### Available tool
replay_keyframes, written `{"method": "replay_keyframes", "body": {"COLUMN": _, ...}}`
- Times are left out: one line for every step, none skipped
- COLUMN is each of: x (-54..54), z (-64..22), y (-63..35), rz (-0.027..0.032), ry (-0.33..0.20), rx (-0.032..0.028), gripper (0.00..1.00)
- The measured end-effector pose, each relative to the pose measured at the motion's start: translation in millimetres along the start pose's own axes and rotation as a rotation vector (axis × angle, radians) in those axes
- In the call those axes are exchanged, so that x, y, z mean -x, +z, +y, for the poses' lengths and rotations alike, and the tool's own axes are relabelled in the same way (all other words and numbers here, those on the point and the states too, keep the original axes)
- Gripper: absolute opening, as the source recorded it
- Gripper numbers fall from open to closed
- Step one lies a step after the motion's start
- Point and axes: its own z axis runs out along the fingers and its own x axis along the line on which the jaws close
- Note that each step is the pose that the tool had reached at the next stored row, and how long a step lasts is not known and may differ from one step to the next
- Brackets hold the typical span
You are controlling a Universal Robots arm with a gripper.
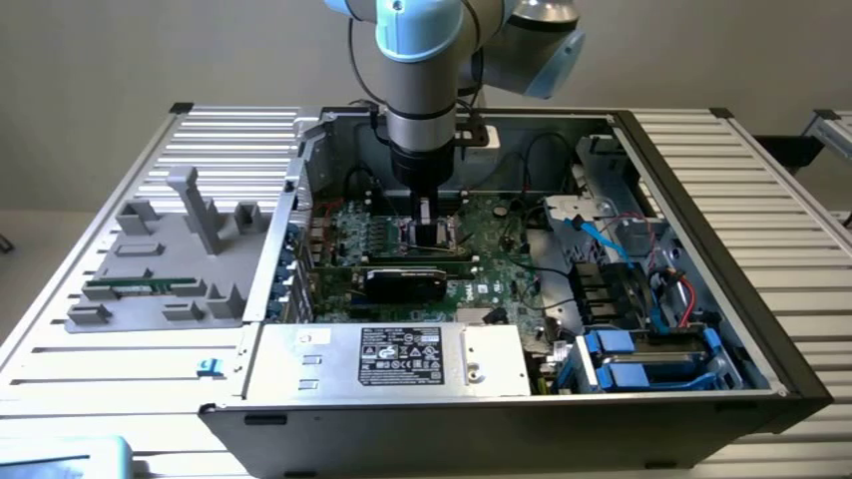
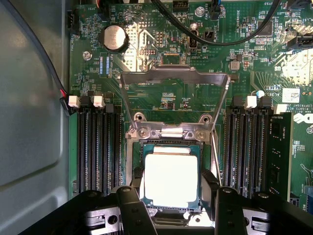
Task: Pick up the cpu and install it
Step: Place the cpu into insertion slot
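The cpu (image 2: 171, 171), a small square chip with a pale silver top, lies level in the motherboard socket (image 2: 172, 134). The socket's metal load frame (image 2: 173, 78) is swung up and open behind it. My gripper (image 2: 173, 188) straddles the chip, and its black fingers (image 2: 138, 175) press on two opposite sides of it. In the exterior view the gripper (image 1: 433, 228) reaches straight down into the open computer case (image 1: 665, 170), low over the green board.
Empty memory slots (image 2: 98, 147) flank the socket on both sides. A black graphics card (image 1: 419, 281) lies just in front of the gripper, and the power supply (image 1: 386, 357) sits nearer still. A grey fixture (image 1: 160, 269) holding a green memory stick (image 1: 134, 288) stands left of the case.
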Motion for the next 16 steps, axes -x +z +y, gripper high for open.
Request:
{"method": "replay_keyframes", "body": {"x": 0.0, "z": 0.0, "y": 0.0, "rz": 0.0, "ry": 0.0, "rx": 0.0, "gripper": 0.55}}
{"method": "replay_keyframes", "body": {"x": 0.0, "z": 0.0, "y": 0.0, "rz": 0.0, "ry": 0.0, "rx": 0.0, "gripper": 0.55}}
{"method": "replay_keyframes", "body": {"x": 0.0, "z": 0.0, "y": 0.1, "rz": 0.0001, "ry": 0.0, "rx": 0.0001, "gripper": 0.55}}
{"method": "replay_keyframes", "body": {"x": 0.0, "z": 0.0, "y": 0.1, "rz": 0.0001, "ry": 0.0, "rx": 0.0001, "gripper": 0.55}}
{"method": "replay_keyframes", "body": {"x": 0.0, "z": 0.0, "y": 0.1, "rz": 0.0001, "ry": 0.0, "rx": 0.0001, "gripper": 0.55}}
{"method": "replay_keyframes", "body": {"x": 0.0, "z": 0.0, "y": 0.1, "rz": 0.0001, "ry": 0.0, "rx": 0.0001, "gripper": 0.55}}
{"method": "replay_keyframes", "body": {"x": 0.0, "z": 0.0, "y": 0.1, "rz": 0.0002, "ry": 0.0, "rx": 0.0001, "gripper": 0.55}}
{"method": "replay_keyframes", "body": {"x": 0.0, "z": 0.0, "y": 0.0, "rz": 0.0001, "ry": 0.0, "rx": 0.0001, "gripper": 0.55}}
{"method": "replay_keyframes", "body": {"x": 0.0, "z": 0.0, "y": 0.1, "rz": 0.0002, "ry": 0.0, "rx": 0.0001, "gripper": 0.55}}
{"method": "replay_keyframes", "body": {"x": -0.2, "z": 0.1, "y": 0.4, "rz": 0.0016, "ry": 0.0, "rx": 0.0007, "gripper": 0.56}}
{"method": "replay_keyframes", "body": {"x": -0.4, "z": 0.1, "y": 0.7, "rz": 0.0023, "ry": 0.0, "rx": 0.001, "gripper": 0.56}}
{"method": "replay_keyframes", "body": {"x": -0.3, "z": 0.1, "y": 0.6, "rz": 0.0013, "ry": 0.0, "rx": 0.0008, "gripper": 0.56}}
{"method": "replay_keyframes", "body": {"x": -0.1, "z": 0.0, "y": 0.2, "rz": 0.0006, "ry": 0.0, "rx": 0.0004, "gripper": 0.62}}
{"method": "replay_keyframes", "body": {"x": -0.1, "z": 0.0, "y": 0.1, "rz": 0.0003, "ry": 0.0, "rx": 0.0002, "gripper": 0.62}}
{"method": "replay_keyframes", "body": {"x": -0.1, "z": 0.0, "y": 0.1, "rz": 0.0005, "ry": 0.0, "rx": 0.0002, "gripper": 0.62}}
{"method": "replay_keyframes", "body": {"x": -0.1, "z": 0.0, "y": -0.2, "rz": 0.0007, "ry": 0.0, "rx": 0.0, "gripper": 0.62}}
